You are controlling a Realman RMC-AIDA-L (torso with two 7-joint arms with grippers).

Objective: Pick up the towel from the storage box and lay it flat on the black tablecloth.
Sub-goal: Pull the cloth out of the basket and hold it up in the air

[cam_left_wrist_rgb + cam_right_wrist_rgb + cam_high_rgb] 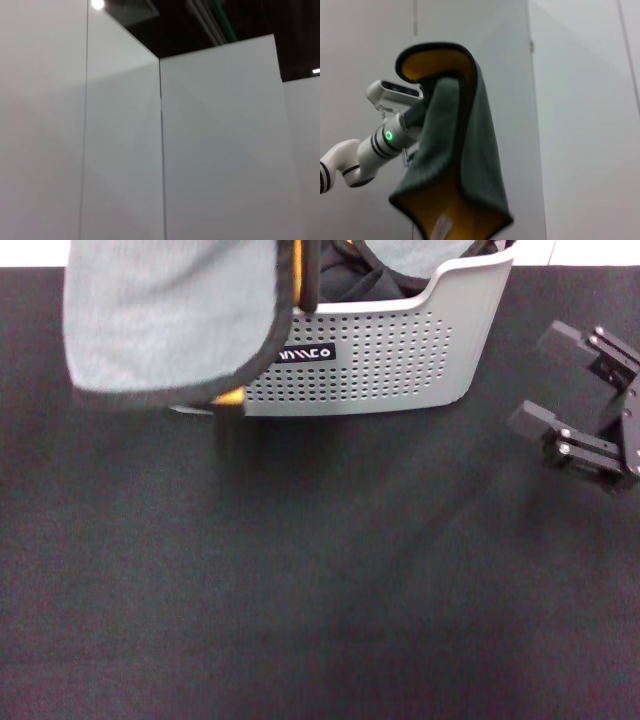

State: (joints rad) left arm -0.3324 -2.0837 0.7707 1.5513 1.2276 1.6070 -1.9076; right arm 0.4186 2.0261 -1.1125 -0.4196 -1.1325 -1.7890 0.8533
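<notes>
The towel (170, 315) hangs in the air at the upper left of the head view, grey face toward me, with black edging and a strip of yellow at its lower edge. It partly covers the left end of the storage box (400, 350). In the right wrist view the towel (470, 150) is draped over the end of my left arm (385, 137), whose gripper is buried in its folds and shut on it. My right gripper (555, 380) hovers open and empty over the black tablecloth (320, 590), right of the box.
Black garments (370, 280) lie inside the storage box. The black tablecloth spreads wide in front of the box. The left wrist view shows white wall panels (215, 150) and a dark ceiling.
</notes>
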